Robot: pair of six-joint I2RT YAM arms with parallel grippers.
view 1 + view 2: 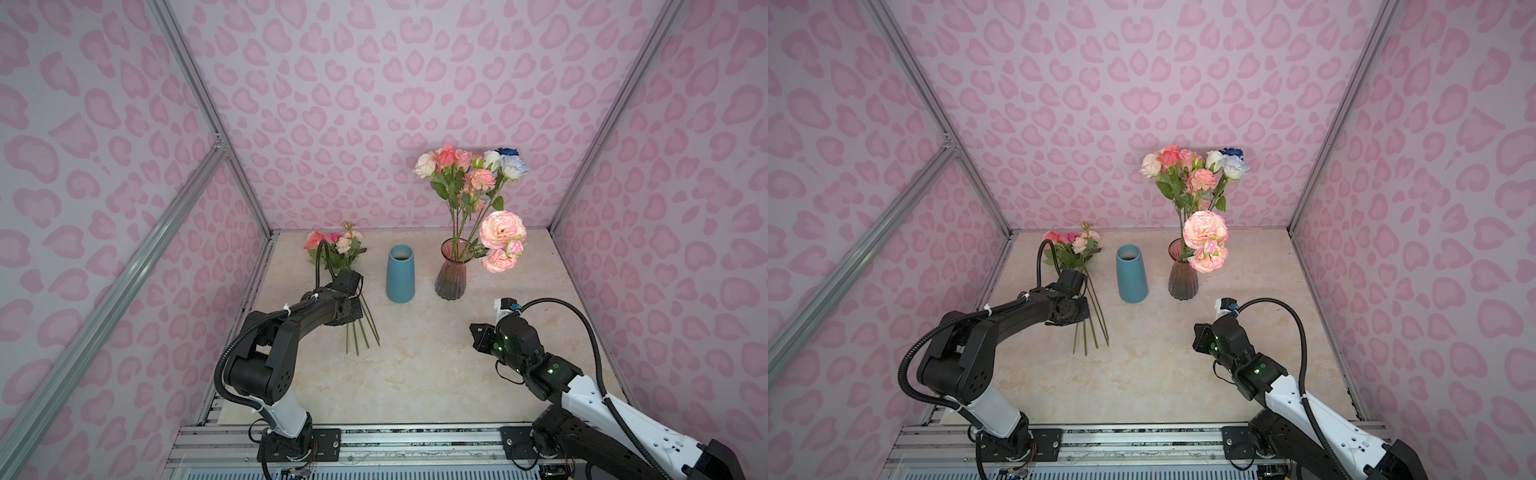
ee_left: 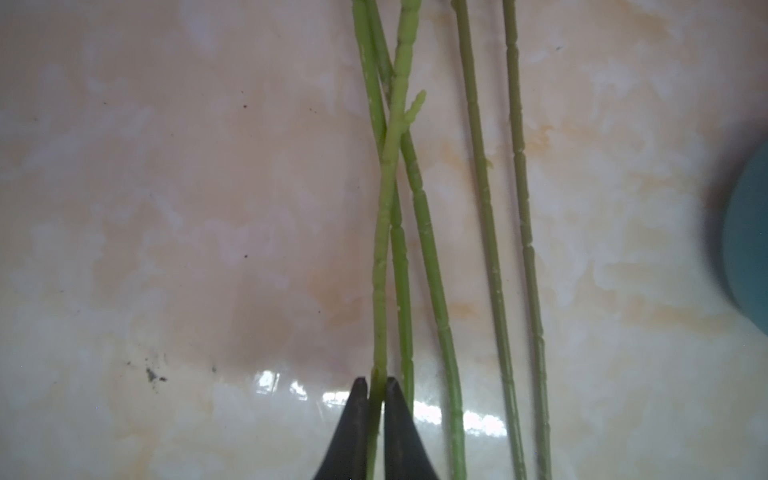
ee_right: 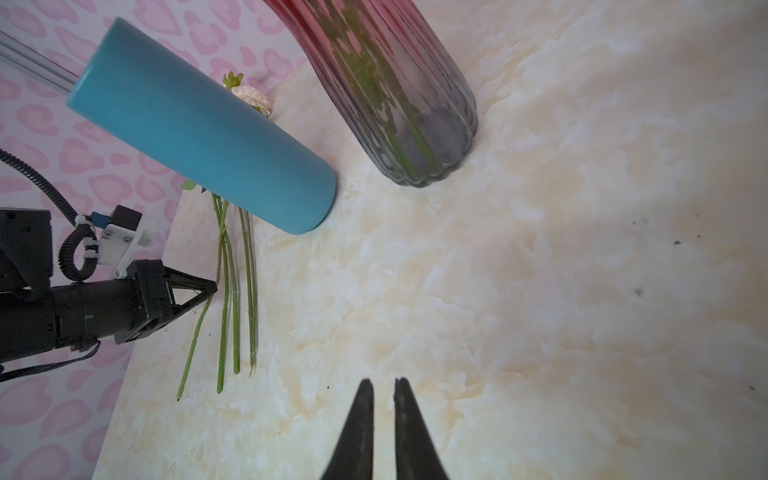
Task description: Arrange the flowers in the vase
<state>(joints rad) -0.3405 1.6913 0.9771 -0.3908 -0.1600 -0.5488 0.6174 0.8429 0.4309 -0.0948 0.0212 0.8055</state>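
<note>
Loose flowers (image 1: 337,248) lie flat on the desk (image 1: 415,374) just left of the blue vase (image 1: 400,274). Blooms are at the far end and the stems run toward the near edge, long axis roughly alongside the blue vase. Left gripper (image 2: 376,388) is pinched on one pale stem (image 2: 384,216); the other stems beside it are free. Left arm is nearer, and the blue vase is on its right, so the next move is probably lift, tip upright, carry right. Glass vase (image 1: 451,278), right of the blue vase, already holds a bunch. Right gripper (image 3: 383,386) is narrow and empty, nearer than the blue vase and to its right.
</note>
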